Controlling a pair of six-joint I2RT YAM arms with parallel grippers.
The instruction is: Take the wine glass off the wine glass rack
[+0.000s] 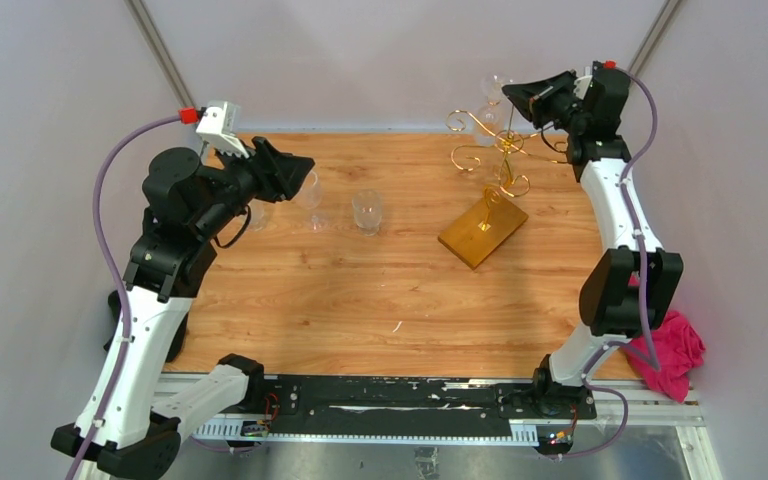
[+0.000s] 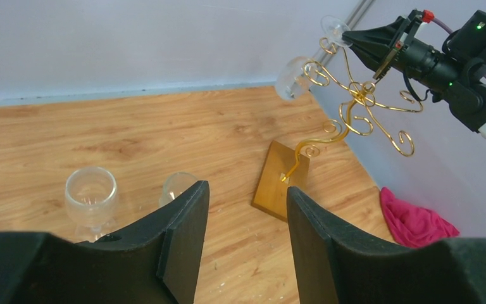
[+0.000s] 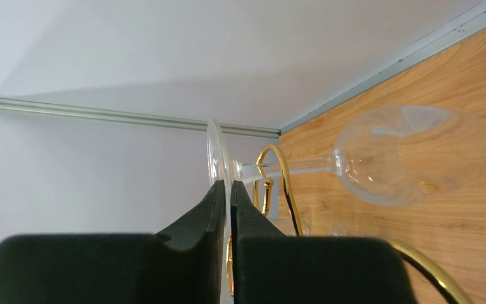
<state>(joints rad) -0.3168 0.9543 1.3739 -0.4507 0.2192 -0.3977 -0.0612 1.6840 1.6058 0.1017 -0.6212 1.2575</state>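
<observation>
Right end effector pinches wine glass hanging on rack.

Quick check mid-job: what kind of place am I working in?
Most likely a lab test cell, not a kitchen or bar: a wooden tabletop boxed in by plain pale walls with metal posts, and a left arm and right arm bolted to a rail at its near edge.

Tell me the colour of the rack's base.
The base is amber-orange, a plain flat slab; it shows best in the top external view.
</observation>
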